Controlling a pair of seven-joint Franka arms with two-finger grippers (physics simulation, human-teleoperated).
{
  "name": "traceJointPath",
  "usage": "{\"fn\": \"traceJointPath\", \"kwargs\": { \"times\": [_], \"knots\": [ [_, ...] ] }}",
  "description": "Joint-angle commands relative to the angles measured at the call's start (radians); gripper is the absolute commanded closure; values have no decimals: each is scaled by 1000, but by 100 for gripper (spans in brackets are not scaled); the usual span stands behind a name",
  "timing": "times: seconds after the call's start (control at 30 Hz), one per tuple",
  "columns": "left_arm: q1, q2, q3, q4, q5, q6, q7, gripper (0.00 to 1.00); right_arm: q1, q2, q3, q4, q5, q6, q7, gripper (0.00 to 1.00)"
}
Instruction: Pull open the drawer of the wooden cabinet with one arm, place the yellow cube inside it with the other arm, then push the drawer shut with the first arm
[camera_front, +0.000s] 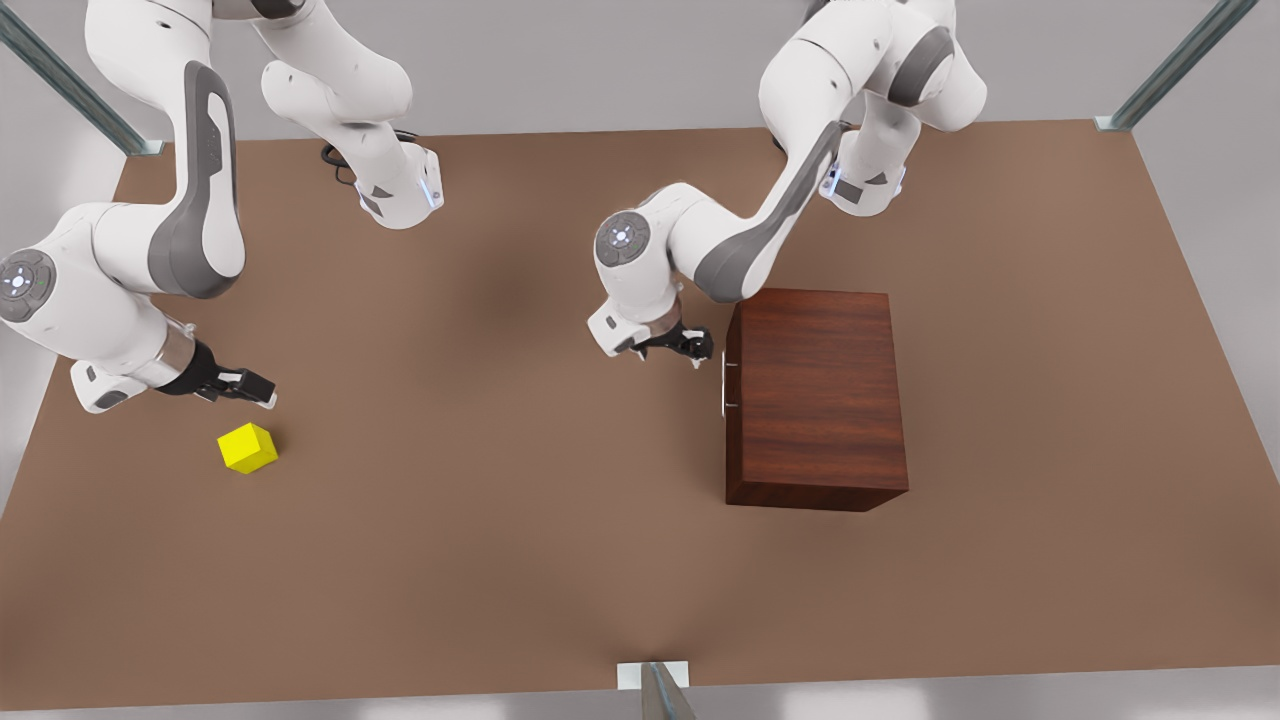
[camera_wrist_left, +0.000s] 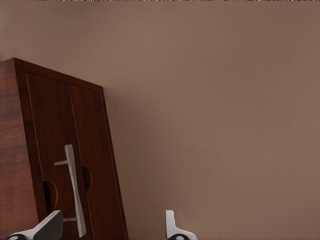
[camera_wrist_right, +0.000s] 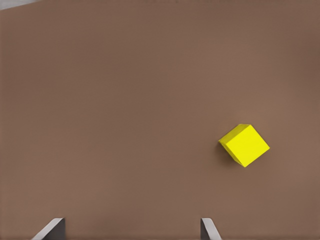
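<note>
I can't read any words, numbers, brand names or signs anywhere in my camera views.

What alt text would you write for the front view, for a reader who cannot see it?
Two white robot arms work over a brown table. The left gripper, open, is near the handle of a closed wooden cabinet; the right gripper, open, hovers beside a yellow cube.
</note>
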Motion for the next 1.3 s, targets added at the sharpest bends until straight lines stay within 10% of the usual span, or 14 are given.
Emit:
{"fn": "traceJointPath", "kwargs": {
  "times": [0.0, 1.27],
  "knots": [
    [-2, 1, 0, -11, 107, 30, -496, 0, 0, -1, 0, 1, 1, 1, 7, 0],
    [4, 119, -6, -101, 190, 138, -495, 0, 2, 14, 0, 12, 1, -1, 10, 0]
  ]
}}
